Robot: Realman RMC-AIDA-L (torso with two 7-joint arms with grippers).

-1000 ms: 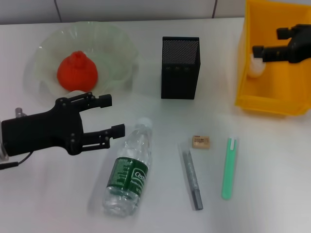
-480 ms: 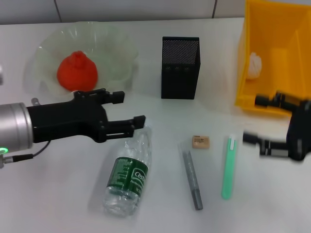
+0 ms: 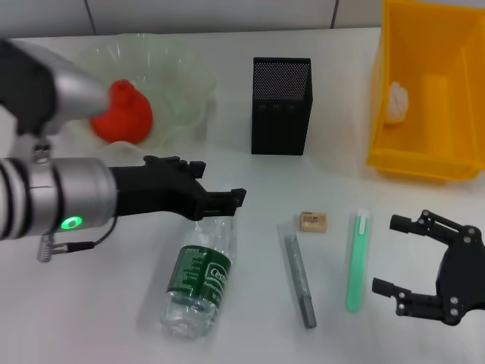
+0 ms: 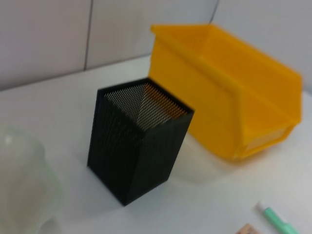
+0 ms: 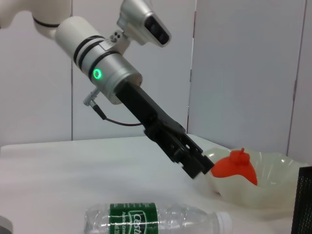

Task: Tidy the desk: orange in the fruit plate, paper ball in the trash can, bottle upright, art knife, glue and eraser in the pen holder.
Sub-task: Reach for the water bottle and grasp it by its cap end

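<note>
The bottle (image 3: pixel 199 277) lies on its side at the table's front, cap toward the far side; it also shows in the right wrist view (image 5: pixel 151 219). My left gripper (image 3: pixel 218 182) is open just above its cap end, and shows in the right wrist view (image 5: pixel 195 163). My right gripper (image 3: pixel 388 255) is open and empty, just right of the green glue stick (image 3: pixel 356 262). The grey art knife (image 3: pixel 299 280) and the eraser (image 3: pixel 313 221) lie between the stick and the bottle. The orange (image 3: pixel 125 114) sits in the fruit plate (image 3: pixel 182 83). The paper ball (image 3: pixel 398 102) lies in the trash can (image 3: pixel 424 163). The pen holder (image 3: pixel 282 106) stands upright.
The left wrist view shows the pen holder (image 4: pixel 136 156), the trash can (image 4: pixel 229 97) behind it, the fruit plate's rim (image 4: pixel 24 185) and the glue stick's tip (image 4: pixel 278 222). The left arm's silver forearm (image 3: pixel 45 197) reaches across the table's left side.
My right gripper has left the trash can and come down to the table's front right, with the paper ball left in the can. My left gripper has moved right to the bottle's cap end.
</note>
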